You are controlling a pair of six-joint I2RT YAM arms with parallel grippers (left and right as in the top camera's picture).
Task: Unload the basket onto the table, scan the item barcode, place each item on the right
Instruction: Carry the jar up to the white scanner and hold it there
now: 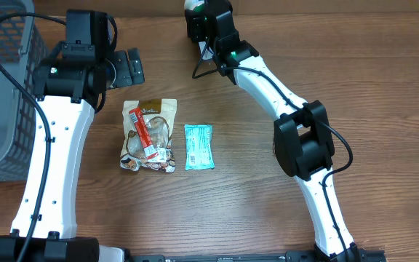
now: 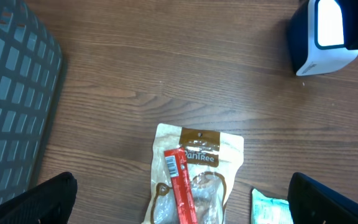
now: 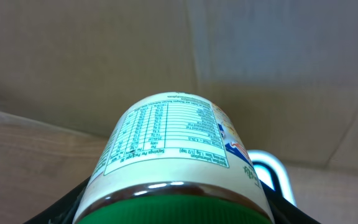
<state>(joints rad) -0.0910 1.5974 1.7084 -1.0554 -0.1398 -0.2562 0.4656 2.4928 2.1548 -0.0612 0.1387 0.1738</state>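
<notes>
Gripping a green-lidded jar (image 3: 166, 146), the right gripper (image 3: 174, 205) has its fingers closed on the jar's sides. Only dark slivers of the fingers show, at the bottom corners of the wrist view. The nutrition panel faces the camera; no barcode shows. The jar sits at top centre of the overhead frame, right at the table's far edge.

Left gripper (image 1: 137, 67) is spread wide and empty, upper left of centre, over bare wood.

Just below it in the frame:
- one snack pouch (image 1: 150, 138), lying flat
- one red stick pack (image 1: 144, 131), on top of the pouch
- one teal packet (image 1: 198, 146), just right of the pouch, with a narrow gap between them

One white-and-black box (image 2: 324, 34), possibly the scanner, is at the upper right of the left wrist view.

One grey mesh basket (image 1: 2, 87) fills the left edge, close against the left arm.

Open wood: everything right of the right arm, and the centre strip below the packets between the two arms.

Count: two arms, one jar, three packets, one basket.
</notes>
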